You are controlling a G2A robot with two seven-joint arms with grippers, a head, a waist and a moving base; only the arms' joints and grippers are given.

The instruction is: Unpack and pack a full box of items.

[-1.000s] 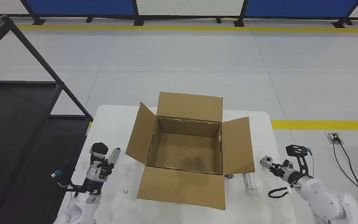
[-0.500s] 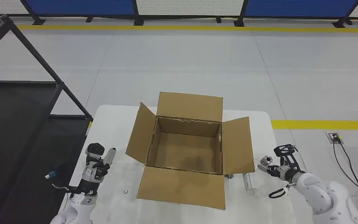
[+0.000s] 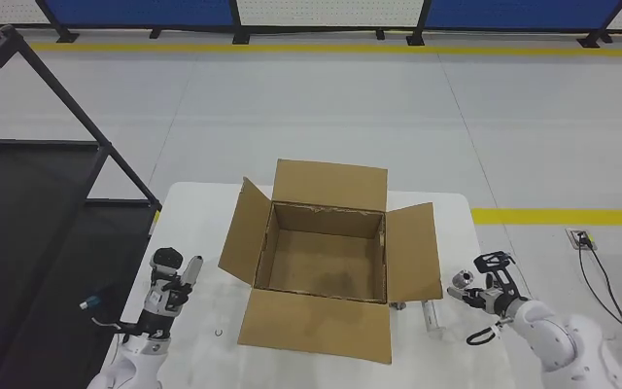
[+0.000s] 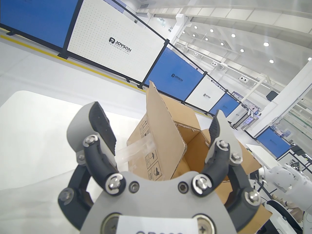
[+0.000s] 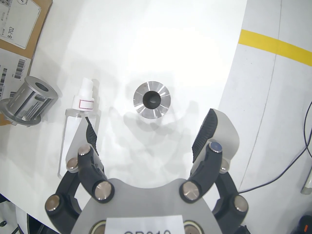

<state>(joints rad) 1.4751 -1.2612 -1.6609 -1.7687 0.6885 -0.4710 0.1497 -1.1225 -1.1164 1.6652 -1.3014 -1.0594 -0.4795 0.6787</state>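
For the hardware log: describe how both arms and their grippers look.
The left arm and right arm have glossy white shells. The left gripper and right gripper match: grey metal plate with a white label, black links with silver pins, light-grey fingers faced with black ribbed pads. A black cable loops by the right wrist.

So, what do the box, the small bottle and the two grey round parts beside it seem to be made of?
Box: matte brown corrugated cardboard; layered flap edges show.
Bottle: clear, probably plastic, white cap; the table shows through.
Flared part: bare machined metal, bright radial glints.
Flanged cylinder: dull grey, likely metal, possibly coated plastic.
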